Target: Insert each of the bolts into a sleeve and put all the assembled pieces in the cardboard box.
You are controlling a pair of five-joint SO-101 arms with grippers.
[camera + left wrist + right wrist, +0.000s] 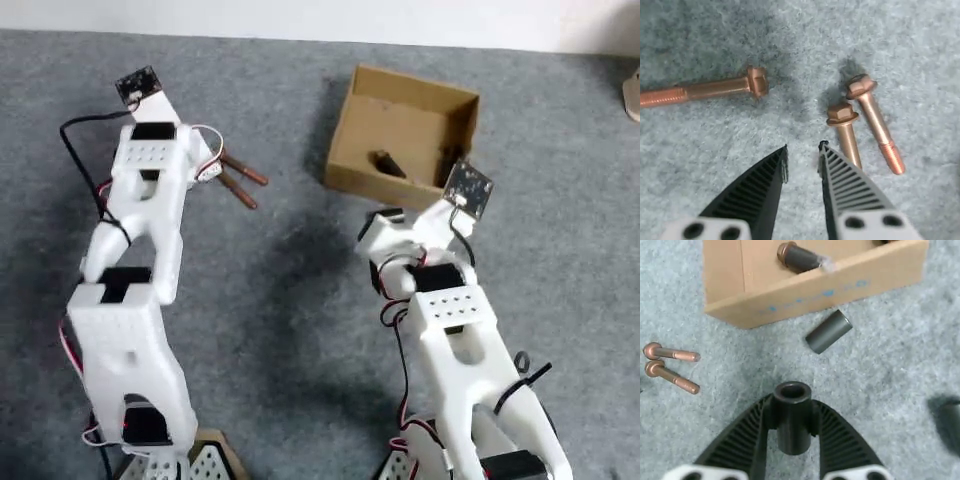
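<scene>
My left gripper hangs open and empty just above the grey carpet, among three copper bolts. One bolt lies off to one side. Two more bolts lie close together beside one finger. From above, two bolts show by the left arm. My right gripper is shut on a black sleeve, held with its bore facing the camera, short of the cardboard box. A second sleeve lies on the carpet against the box's front wall. Inside the box rests an assembled bolt and sleeve.
Two bolts lie on the carpet well to the side of the right gripper. A dark object, possibly another sleeve, sits at the frame's edge. Open carpet stretches between the two arms.
</scene>
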